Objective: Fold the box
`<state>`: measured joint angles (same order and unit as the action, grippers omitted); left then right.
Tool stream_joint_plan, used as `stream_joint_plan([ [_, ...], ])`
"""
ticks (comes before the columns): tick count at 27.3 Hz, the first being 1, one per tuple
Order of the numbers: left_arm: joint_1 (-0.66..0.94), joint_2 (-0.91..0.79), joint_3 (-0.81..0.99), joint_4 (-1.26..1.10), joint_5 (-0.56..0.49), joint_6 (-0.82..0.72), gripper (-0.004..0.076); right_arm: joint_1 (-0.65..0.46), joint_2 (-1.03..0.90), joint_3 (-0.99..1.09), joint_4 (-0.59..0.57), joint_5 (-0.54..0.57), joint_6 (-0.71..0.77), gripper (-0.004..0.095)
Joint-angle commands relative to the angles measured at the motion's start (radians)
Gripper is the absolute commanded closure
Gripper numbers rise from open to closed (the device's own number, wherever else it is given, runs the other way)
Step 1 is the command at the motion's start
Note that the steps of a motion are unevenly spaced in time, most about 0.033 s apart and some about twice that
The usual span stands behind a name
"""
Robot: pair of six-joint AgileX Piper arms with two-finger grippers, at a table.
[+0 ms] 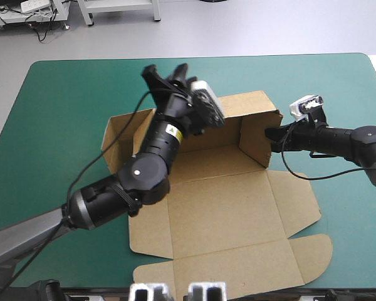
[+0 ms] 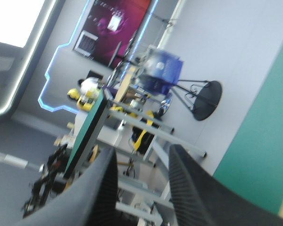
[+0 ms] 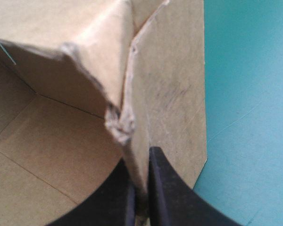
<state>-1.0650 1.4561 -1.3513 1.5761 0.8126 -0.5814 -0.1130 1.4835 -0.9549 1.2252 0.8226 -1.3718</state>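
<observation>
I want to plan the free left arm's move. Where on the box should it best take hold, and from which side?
Probably the raised left wall of the box, from above, one finger on each face: it stands as a thin sheet with a free top edge. The right gripper pinches the right wall.

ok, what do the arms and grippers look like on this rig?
Glossy black rounded links on the left arm, with a grey lower link, yellow label and white dot on the joint cap; the right arm matches, white dot included. The left gripper and right gripper each have two broad black curved fins.
</observation>
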Motion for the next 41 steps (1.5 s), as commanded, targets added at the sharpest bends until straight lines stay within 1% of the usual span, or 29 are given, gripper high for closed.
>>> stream_joint_plan([
  [1, 0.101, -0.077, -0.029, 0.056, 0.068, -0.087, 0.0525, 0.053, -0.097, -0.020, 0.030, -0.025, 0.097, 0.0908],
  [4, 0.233, -0.103, -0.029, -0.013, 0.064, -0.107, 0.0540, 0.109, -0.160, -0.032, -0.018, -0.117, 0.227, 0.0908],
  [6, 0.341, -0.116, -0.029, -0.078, 0.038, -0.131, 0.0540, 0.141, -0.186, -0.066, -0.083, -0.154, 0.351, 0.0908],
  [7, 0.399, -0.120, -0.029, -0.113, 0.024, -0.143, 0.0540, 0.155, -0.194, -0.094, -0.138, -0.155, 0.441, 0.0908],
  [9, 0.519, -0.129, -0.029, -0.190, -0.019, -0.173, 0.0540, 0.177, -0.192, -0.165, -0.301, -0.109, 0.614, 0.0908],
  [11, 0.625, -0.138, -0.029, -0.271, -0.061, -0.175, 0.0540, 0.195, -0.176, -0.257, -0.486, -0.009, 0.826, 0.0908],
  [13, 0.736, -0.148, -0.029, -0.391, -0.105, -0.160, 0.0540, 0.209, -0.142, -0.351, -0.631, 0.102, 0.972, 0.0908],
  [15, 0.828, -0.152, -0.029, -0.526, -0.140, -0.115, 0.0540, 0.213, -0.097, -0.428, -0.695, 0.191, 1.042, 0.0909],
  [16, 0.875, -0.154, -0.029, -0.610, -0.149, -0.074, 0.0541, 0.213, -0.062, -0.467, -0.718, 0.245, 1.061, 0.0909],
  [19, 0.993, -0.154, -0.029, -0.865, -0.165, 0.073, 0.0541, 0.213, 0.030, -0.568, -0.739, 0.329, 1.069, 0.0909],
  [21, 1.037, -0.154, -0.029, -0.991, -0.155, 0.155, 0.0553, 0.213, 0.100, -0.629, -0.744, 0.368, 1.067, 0.0910],
  [24, 1.084, -0.154, -0.029, -1.188, -0.108, 0.295, 0.0591, 0.213, 0.217, -0.723, -0.763, 0.415, 1.049, 0.0910],
  [25, 1.088, -0.154, -0.029, -1.238, -0.085, 0.343, 0.0610, 0.213, 0.254, -0.751, -0.776, 0.423, 1.044, 0.0909],
  [28, 1.088, -0.154, -0.029, -1.324, -0.025, 0.419, 0.0650, 0.213, 0.346, -0.821, -0.820, 0.428, 1.014, 0.0909],
  [31, 1.088, -0.154, -0.029, -1.384, -0.014, 0.456, 0.0680, 0.216, 0.391, -0.849, -0.857, 0.396, 0.974, 0.0890],
  [32, 1.088, -0.154, -0.029, -1.393, -0.014, 0.459, 0.0695, 0.221, 0.400, -0.849, -0.884, 0.355, 0.974, 0.0860],
  [33, 1.088, -0.154, -0.029, -1.393, -0.014, 0.459, 0.0702, 0.221, 0.402, -0.849, -0.882, 0.336, 0.974, 0.0841],
  [34, 1.088, -0.154, -0.029, -1.393, -0.016, 0.461, 0.0706, 0.222, 0.403, -0.849, -0.880, 0.305, 0.974, 0.0790],
  [37, 1.088, -0.154, -0.029, -1.393, -0.016, 0.469, 0.0706, 0.222, 0.403, -0.849, -0.880, 0.269, 0.974, 0.0668],
  [38, 1.088, -0.154, -0.029, -1.393, -0.016, 0.469, 0.0706, 0.222, 0.403, -0.849, -0.880, 0.256, 0.974, 0.0613],
  [39, 1.088, -0.154, -0.029, -1.393, -0.011, 0.469, 0.0709, 0.222, 0.403, -0.849, -0.883, 0.233, 0.962, 0.0525],
  [40, 1.088, -0.154, -0.029, -1.393, -0.007, 0.469, 0.0714, 0.222, 0.403, -0.849, -0.880, 0.222, 0.938, 0.0473],
  [41, 1.088, -0.154, -0.029, -1.393, -0.004, 0.469, 0.0718, 0.222, 0.403, -0.849, -0.880, 0.218, 0.932, 0.0459],
])
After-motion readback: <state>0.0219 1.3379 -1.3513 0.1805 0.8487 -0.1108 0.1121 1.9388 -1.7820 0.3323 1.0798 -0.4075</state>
